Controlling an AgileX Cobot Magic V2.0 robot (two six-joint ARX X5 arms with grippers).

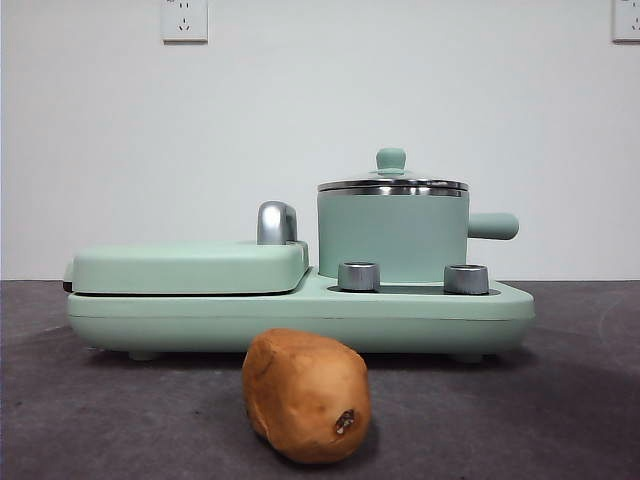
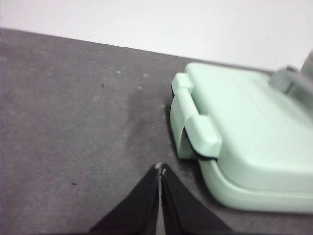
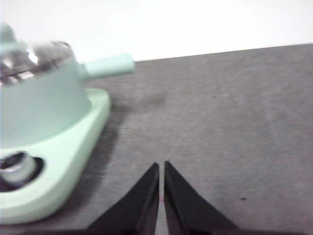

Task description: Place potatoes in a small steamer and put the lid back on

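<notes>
The orange-brown potato [image 1: 307, 395] with a small dark blemish lies on the dark table in front of the appliance, in the front view only. The mint-green steamer pot [image 1: 393, 235] stands on the right half of the base, its stubby handle [image 1: 493, 226] pointing right. The glass lid [image 1: 392, 184] with its mint knob [image 1: 391, 158] sits on the pot. The pot also shows in the right wrist view [image 3: 39, 98]. My left gripper [image 2: 160, 169] is shut and empty beside the griddle end. My right gripper [image 3: 161, 165] is shut and empty beside the pot end. Neither gripper shows in the front view.
A flat mint-green lidded griddle [image 1: 190, 266] with a chrome handle [image 1: 276, 222] fills the left half of the base [image 1: 300, 318]; it also shows in the left wrist view [image 2: 244, 132]. Two steel dials [image 1: 359, 276] [image 1: 466, 279] sit before the pot. A white wall stands behind.
</notes>
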